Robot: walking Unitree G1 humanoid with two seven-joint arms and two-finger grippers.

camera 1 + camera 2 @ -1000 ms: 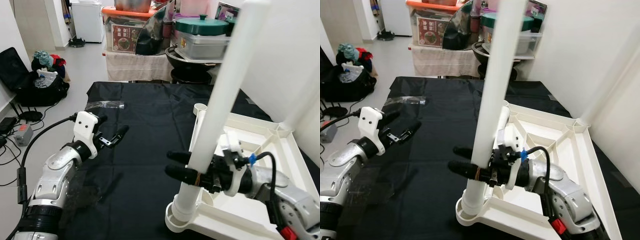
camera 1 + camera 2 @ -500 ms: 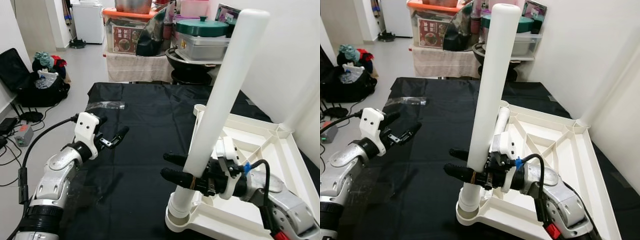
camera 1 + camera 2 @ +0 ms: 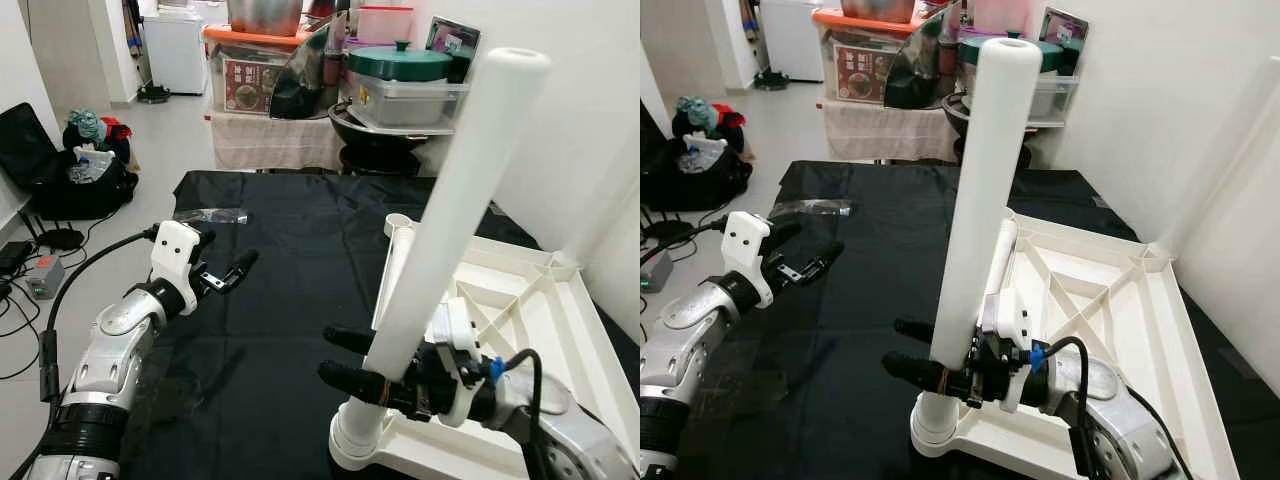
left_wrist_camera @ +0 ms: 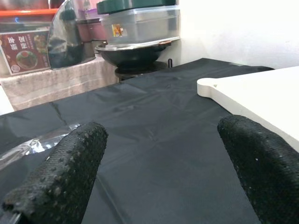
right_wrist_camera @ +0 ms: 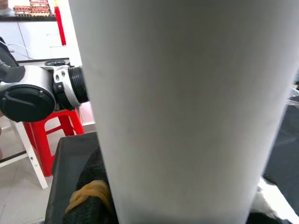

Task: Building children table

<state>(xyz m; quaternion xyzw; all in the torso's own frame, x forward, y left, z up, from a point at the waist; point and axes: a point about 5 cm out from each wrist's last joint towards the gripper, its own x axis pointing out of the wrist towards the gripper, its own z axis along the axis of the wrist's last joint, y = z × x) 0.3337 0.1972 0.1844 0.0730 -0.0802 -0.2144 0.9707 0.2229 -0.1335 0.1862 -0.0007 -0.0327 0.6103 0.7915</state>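
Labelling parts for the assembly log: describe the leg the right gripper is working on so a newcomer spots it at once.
On the black-covered table lies an upturned white tabletop. At its nearest corner stands a tall white tube, the table leg, seated in a round corner socket with the right gripper around its lower part. Unlike the other leg lying flat along the tabletop's edge, it stands upright.

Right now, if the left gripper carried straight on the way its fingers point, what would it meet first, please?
Probably the white tabletop lying upside down on the black cloth. The left gripper is open and hovers over bare cloth, aimed toward the tabletop's far left corner, though depth is unclear.
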